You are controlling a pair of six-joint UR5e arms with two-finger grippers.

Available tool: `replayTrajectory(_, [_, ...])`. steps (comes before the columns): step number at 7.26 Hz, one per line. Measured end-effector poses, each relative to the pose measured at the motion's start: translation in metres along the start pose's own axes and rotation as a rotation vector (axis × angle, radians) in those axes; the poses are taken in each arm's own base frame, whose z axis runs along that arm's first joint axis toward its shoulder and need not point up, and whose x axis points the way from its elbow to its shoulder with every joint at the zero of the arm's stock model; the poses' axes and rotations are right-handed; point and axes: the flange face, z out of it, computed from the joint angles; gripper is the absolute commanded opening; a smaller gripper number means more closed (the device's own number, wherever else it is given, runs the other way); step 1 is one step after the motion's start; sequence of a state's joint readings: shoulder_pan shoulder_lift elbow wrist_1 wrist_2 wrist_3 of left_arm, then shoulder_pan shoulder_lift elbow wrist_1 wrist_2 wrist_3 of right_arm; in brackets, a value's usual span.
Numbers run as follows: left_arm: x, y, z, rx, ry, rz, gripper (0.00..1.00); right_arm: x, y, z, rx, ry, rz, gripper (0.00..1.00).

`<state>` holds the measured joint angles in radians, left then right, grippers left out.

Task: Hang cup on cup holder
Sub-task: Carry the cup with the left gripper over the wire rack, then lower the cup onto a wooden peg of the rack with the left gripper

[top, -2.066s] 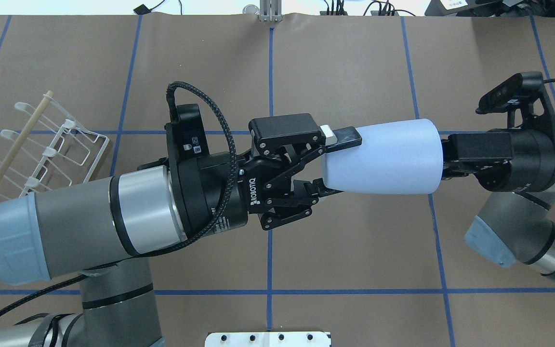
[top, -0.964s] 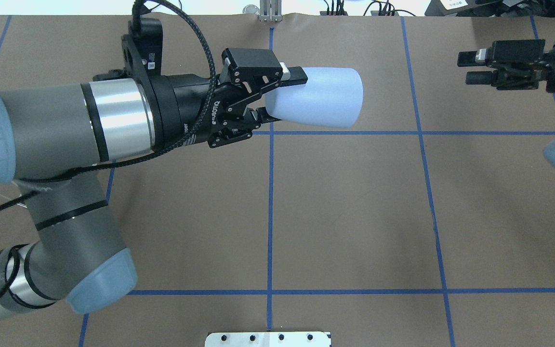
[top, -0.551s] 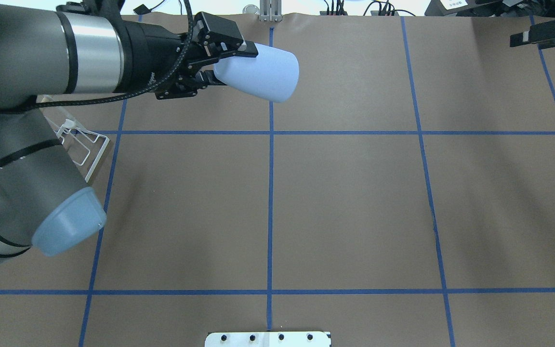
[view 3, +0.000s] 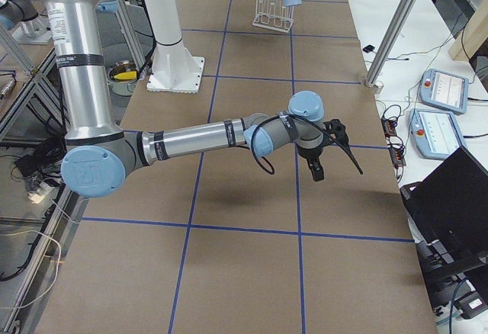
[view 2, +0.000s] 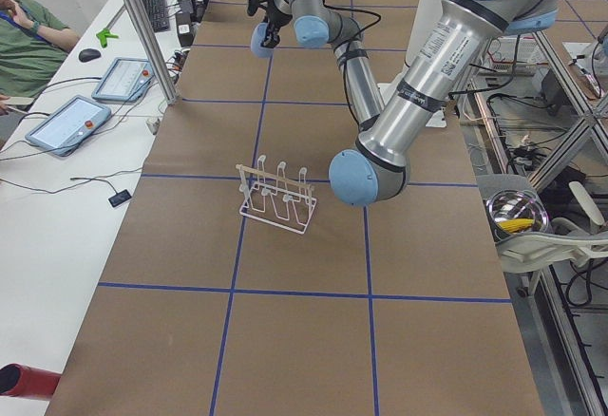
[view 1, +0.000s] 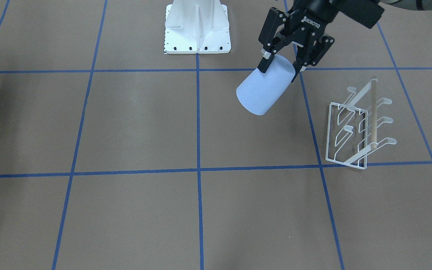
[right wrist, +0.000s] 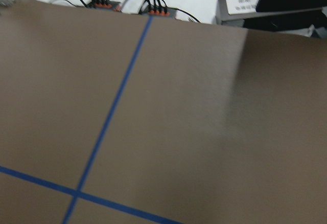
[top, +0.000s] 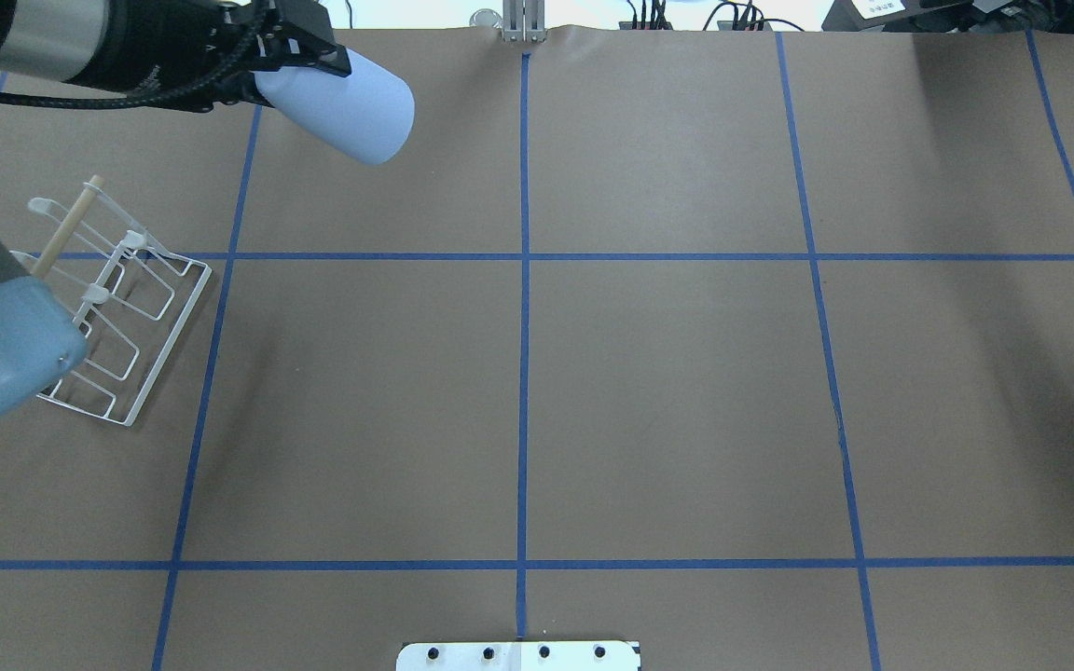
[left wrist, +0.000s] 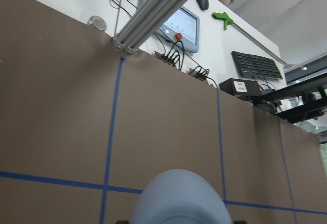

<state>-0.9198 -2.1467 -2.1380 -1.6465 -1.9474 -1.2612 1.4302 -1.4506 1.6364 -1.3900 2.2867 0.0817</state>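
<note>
My left gripper (view 1: pixel 280 67) is shut on the narrow base of the light blue cup (view 1: pixel 261 90) and holds it tilted above the table, rim pointing down and away. In the overhead view the cup (top: pixel 341 102) is at the far left, beyond the cup holder (top: pixel 117 308). The white wire cup holder (view 1: pixel 358 131) with its wooden dowel stands on the table with nothing on its prongs. The cup fills the bottom of the left wrist view (left wrist: pixel 179 198). My right gripper (view 3: pixel 335 166) hangs over the table's right end; it is open.
The white robot mounting base (view 1: pixel 197 30) stands at the robot's side of the table. An aluminium post (top: pixel 523 23) stands at the far edge. Tablets (view 2: pixel 71 122) and a seated person (view 2: pixel 28 31) are beyond the far edge.
The right gripper came off the cup and drew back right, nearly out of the overhead view. The left arm carried the cup left and toward the far edge, uncovering the cup holder.
</note>
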Motion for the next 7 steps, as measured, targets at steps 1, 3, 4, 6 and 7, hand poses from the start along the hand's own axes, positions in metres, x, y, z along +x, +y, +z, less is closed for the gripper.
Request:
replayTrajectory(1, [-0.015, -0.001, -0.006, -0.013, -0.071, 0.057, 0.0, 0.015, 0.009, 0.005, -0.083, 0.015, 0.017, 1.0])
replayTrajectory(3, [-0.054, 0.004, -0.006, -0.056, -0.178, 0.158, 0.0, 0.03, 0.024, 0.009, -0.173, 0.023, 0.075, 1.0])
replayTrajectory(4, [-0.071, 0.005, -0.004, -0.08, -0.225, 0.198, 0.0, 0.034, 0.03, 0.013, -0.192, 0.026, 0.09, 1.0])
replayTrajectory(6, [-0.104, -0.009, -0.001, -0.141, -0.354, 0.293, 0.0, 0.035, 0.035, 0.013, -0.197, 0.018, 0.098, 1.0])
replayTrajectory(7, [-0.119, -0.02, 0.009, -0.178, -0.411, 0.327, 0.0, 0.035, 0.037, 0.014, -0.2, 0.014, 0.105, 1.0])
